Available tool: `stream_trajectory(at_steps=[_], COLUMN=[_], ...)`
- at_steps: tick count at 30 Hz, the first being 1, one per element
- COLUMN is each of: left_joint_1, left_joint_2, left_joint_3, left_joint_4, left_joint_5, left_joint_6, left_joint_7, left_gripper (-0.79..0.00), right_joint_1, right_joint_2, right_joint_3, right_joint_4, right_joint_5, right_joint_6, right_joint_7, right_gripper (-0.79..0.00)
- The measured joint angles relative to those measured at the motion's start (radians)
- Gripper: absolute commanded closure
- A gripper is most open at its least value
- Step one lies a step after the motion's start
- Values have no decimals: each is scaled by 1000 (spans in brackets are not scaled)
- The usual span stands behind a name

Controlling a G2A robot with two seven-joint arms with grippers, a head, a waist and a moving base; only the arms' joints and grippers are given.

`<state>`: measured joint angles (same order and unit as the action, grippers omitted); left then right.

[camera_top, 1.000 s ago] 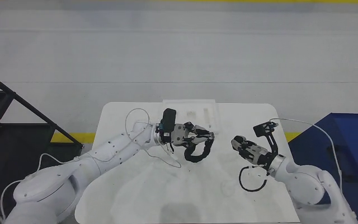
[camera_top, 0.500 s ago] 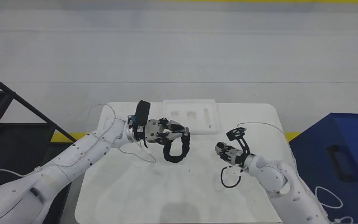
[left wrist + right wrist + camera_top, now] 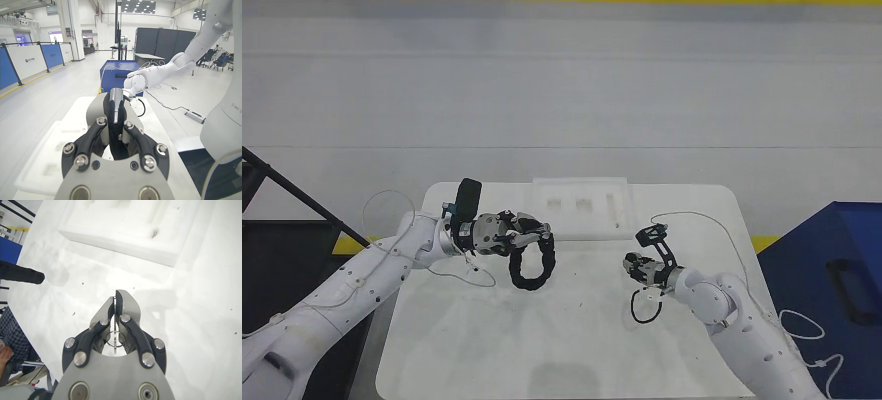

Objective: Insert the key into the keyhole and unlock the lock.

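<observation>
The cable lock (image 3: 530, 265) is hanging over the white table (image 3: 542, 345) toward the robot's left, with the left gripper (image 3: 539, 237) clamping its fingers on the black loop just below the chrome cylinder (image 3: 115, 103). Well apart, the right gripper (image 3: 115, 297) is pinching the flat key (image 3: 114, 336) between closed fingers.
</observation>
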<state>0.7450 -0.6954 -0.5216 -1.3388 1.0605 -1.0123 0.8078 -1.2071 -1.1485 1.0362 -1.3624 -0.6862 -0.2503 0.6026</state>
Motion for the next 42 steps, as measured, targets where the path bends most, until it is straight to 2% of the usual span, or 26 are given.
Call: stream_trajectory(at_steps=[2, 5, 7, 11, 15, 19, 24, 27, 32, 42], left_joint_1=[-1, -1, -1, -1, -1, -1, -1, -1, -1, -1], left_joint_2=[0, 0, 0, 0, 0, 0, 0, 0, 0, 0], left_joint_3=[1, 1, 1, 1, 1, 1, 1, 1, 1, 1], left_joint_4=[1, 1, 1, 1, 1, 1, 1, 1, 1, 1], left_joint_5=[-2, -2, -2, -1, -1, -1, -1, -1, -1, -1], left_joint_6=[0, 0, 0, 0, 0, 0, 0, 0, 0, 0], left_joint_7=[0, 0, 0, 0, 0, 0, 0, 0, 0, 0], left_gripper=[0, 0, 0, 0, 0, 0, 0, 0, 0, 0], right_joint_1=[21, 45, 58, 76, 82, 51, -26, -73, -125, -92], right_joint_2=[-6, -12, -16, -22, -25, -13, 18, 31, 35, 20], right_joint_3=[-13, -28, -37, -52, -58, -30, 21, 41, 65, 30], right_joint_4=[32, 71, 94, 126, 139, 77, -67, -141, -199, -146], right_joint_5=[7, 11, 11, 13, 16, 2, -75, -160, -155, -107], right_joint_6=[-1, -2, -2, -7, -20, -68, -116, -50, 48, 122], right_joint_7=[6, 8, 8, 17, 14, 15, 95, 132, 145, 169], right_gripper=[0, -86, -74, -169, -203, -252, -249, -262, -256, -249])
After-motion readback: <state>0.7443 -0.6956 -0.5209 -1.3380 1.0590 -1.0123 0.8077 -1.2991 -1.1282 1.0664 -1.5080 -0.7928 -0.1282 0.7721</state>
